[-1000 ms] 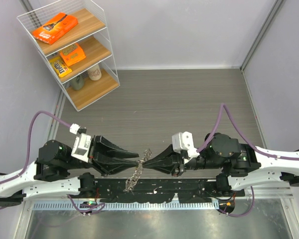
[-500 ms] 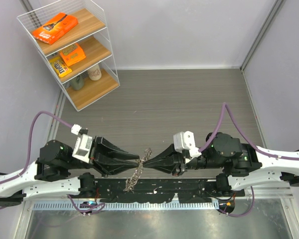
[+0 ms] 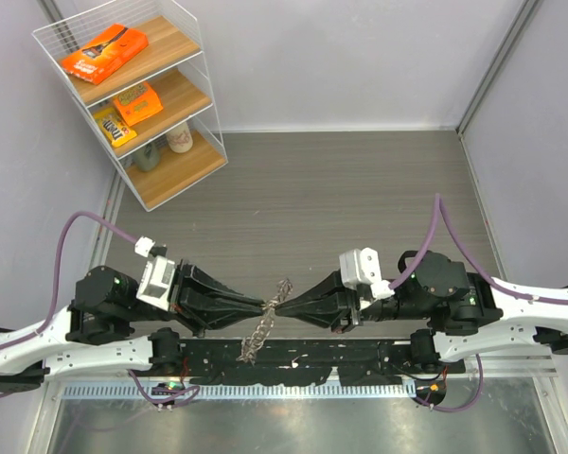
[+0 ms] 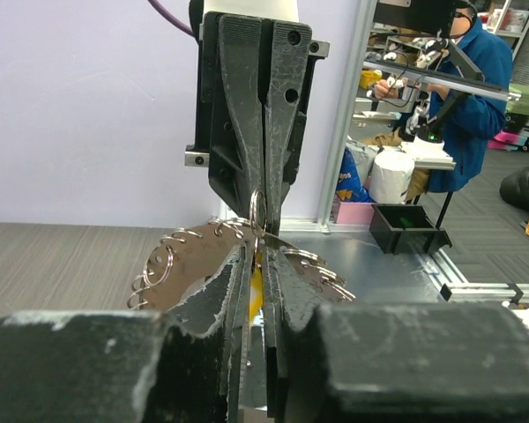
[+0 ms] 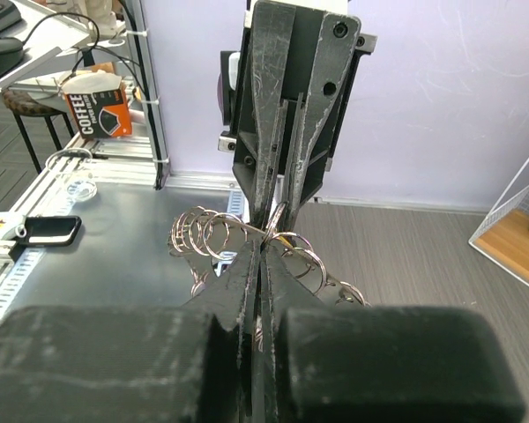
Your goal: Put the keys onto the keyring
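While left hand (image 3: 264, 305) and right hand (image 3: 281, 308) pinch keyring (image 3: 257, 332), by table (image 3: 360, 189) front edge

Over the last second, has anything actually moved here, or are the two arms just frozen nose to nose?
Barely. The right arm drew back a little toward its own side and the left gripper stayed put. It is closing and the right gripper stays pinched shut, tip to tip, on the keyring, whose loose end hangs as before.

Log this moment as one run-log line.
phase: threading | left gripper: closing on brass-yellow key | right gripper: shut on floppy silvery metal keyring | tips: nose to nose at keyring
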Robot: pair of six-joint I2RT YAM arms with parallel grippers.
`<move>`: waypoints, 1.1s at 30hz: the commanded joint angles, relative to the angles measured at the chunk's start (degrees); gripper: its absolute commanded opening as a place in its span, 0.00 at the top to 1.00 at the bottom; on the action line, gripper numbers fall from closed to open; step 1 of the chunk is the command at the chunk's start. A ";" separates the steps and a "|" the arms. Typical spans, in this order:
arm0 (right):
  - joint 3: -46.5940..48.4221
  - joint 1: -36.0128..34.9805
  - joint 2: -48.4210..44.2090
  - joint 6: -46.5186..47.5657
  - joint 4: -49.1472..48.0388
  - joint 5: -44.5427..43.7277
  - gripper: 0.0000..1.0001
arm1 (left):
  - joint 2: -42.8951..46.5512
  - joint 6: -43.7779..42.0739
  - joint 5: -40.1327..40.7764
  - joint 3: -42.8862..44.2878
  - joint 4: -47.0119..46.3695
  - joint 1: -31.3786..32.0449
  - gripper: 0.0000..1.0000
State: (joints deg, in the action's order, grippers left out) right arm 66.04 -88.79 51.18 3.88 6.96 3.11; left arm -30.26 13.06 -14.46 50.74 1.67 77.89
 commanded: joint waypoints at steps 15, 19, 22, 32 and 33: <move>2.07 -1.12 0.41 3.67 -9.77 -0.04 0.94 | -0.41 -0.67 -1.80 1.29 -2.38 0.07 0.89; 0.50 -2.17 0.24 5.96 -12.49 -1.44 0.94 | -0.94 -0.67 -2.85 1.73 -2.20 0.07 0.91; -1.17 -2.87 -0.38 8.07 -15.04 -2.67 0.94 | -1.12 -0.67 -3.03 1.64 -2.20 0.07 0.92; -4.34 -4.98 -0.12 18.34 -19.70 -11.01 0.94 | -0.33 -0.67 -2.94 0.94 -2.38 0.07 0.93; -4.52 -5.16 -0.11 18.88 -19.97 -11.98 0.94 | -0.33 -0.67 -3.03 0.94 -2.38 0.07 0.93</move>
State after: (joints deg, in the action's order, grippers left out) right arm 61.56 -93.38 51.72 16.97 -5.48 -1.58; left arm -30.63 12.75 -15.79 50.76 0.93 77.87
